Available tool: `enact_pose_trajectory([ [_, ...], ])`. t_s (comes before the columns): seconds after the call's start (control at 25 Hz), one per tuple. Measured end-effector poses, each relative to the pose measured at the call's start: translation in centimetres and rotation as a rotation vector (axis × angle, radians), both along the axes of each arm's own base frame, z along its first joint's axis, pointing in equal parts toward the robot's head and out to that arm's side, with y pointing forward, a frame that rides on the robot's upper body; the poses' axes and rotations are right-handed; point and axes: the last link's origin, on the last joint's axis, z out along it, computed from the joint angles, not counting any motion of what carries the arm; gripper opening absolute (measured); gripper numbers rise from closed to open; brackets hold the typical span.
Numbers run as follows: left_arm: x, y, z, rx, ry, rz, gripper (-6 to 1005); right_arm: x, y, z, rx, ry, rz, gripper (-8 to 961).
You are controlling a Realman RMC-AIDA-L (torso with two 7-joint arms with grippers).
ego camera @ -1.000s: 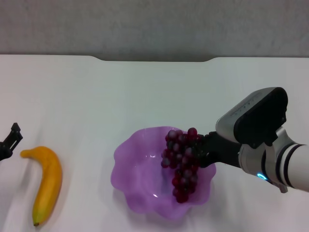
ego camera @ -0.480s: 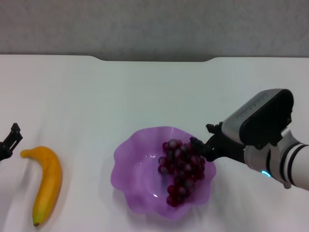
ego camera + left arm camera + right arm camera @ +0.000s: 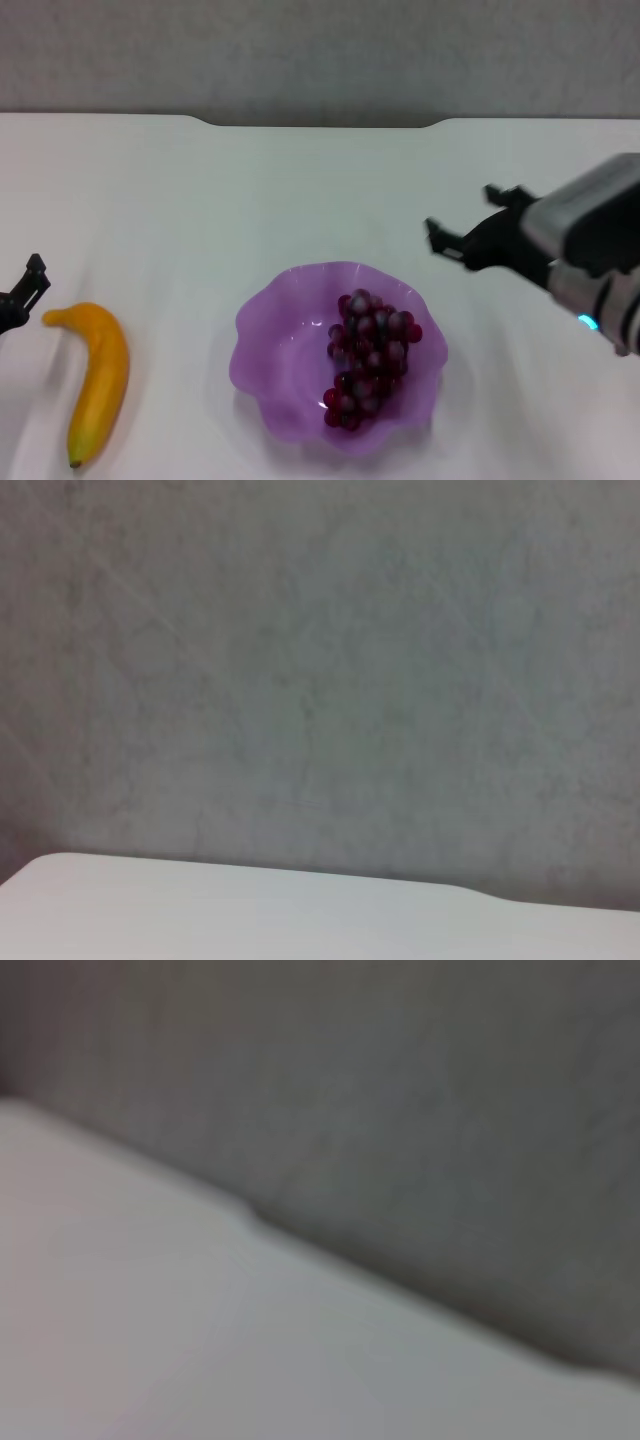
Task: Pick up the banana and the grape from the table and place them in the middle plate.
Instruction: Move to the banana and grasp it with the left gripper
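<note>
In the head view the dark red-purple grape bunch lies inside the purple scalloped plate at the table's front middle. My right gripper is open and empty, up and to the right of the plate, clear of the grapes. The yellow banana lies on the white table at the front left. My left gripper shows only its tips at the left edge, just left of the banana's upper end. The wrist views show only table and wall.
The table's far edge has a notch against the grey wall. The table edge also shows in the left wrist view and the right wrist view.
My right gripper let go of the grape bunch, which settled into the plate, and drew back up and to the right. The left gripper and banana have not moved.
</note>
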Motion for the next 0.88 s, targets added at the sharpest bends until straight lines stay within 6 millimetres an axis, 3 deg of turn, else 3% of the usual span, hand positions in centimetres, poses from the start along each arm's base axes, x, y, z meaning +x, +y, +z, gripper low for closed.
enact_pose_trajectory([
  [0.16, 0.3, 0.1, -0.2, -0.001, -0.005, -0.013, 892, 1.2, -0.8, 1.4, 0.162, 0.033, 0.06, 894],
  [0.48, 0.7, 0.1, -0.6, -0.013, -0.027, -0.026, 891, 5.8, -4.6, 1.7, 0.461, 0.041, 0.251, 894],
  [0.64, 1.2, 0.4, -0.8, -0.019, -0.031, -0.043, 891, 7.9, -5.8, 1.8, 0.492, 0.084, 0.296, 894],
  [0.88, 1.6, 0.6, -1.0, -0.028, -0.04, -0.059, 891, 10.4, -5.7, 2.3, 0.473, 0.164, 0.24, 894],
])
